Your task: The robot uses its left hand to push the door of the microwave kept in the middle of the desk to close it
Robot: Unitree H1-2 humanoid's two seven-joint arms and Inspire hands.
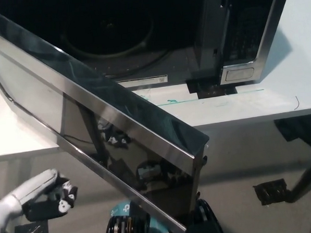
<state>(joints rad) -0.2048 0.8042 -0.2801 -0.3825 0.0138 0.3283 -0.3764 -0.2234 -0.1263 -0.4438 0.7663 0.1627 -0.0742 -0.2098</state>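
Looking steeply down, we see the microwave (203,35) sitting on the white counter (300,88), its dark cavity open toward us with the round turntable (109,33) dimly visible inside. Its control panel (242,39) stands at the right of the cavity, framed in silver.

Its door (109,134) hangs wide open, hinged at picture left and reaching diagonally down to its free end at lower centre, out past the counter's front edge and over the floor (241,159). Its glossy face mirrors dark shapes, and its silver top edge runs from the upper left corner to that free end.

Our white left hand (47,195) sits at lower left, below and to the left of the door's outer face. We see it near the door's lower rim but apart from it, with grey floor showing between. Its fingers (63,197) are curled loosely with dark tips toward the door and nothing is held in them; how wide they stand we cannot tell for certain.

Our right hand barely shows at the right edge of the picture.

A thin strip of clear tape with green marks (170,101) lies on the counter just in front of the microwave's base. A small black piece (271,190) lies on the floor at lower right.
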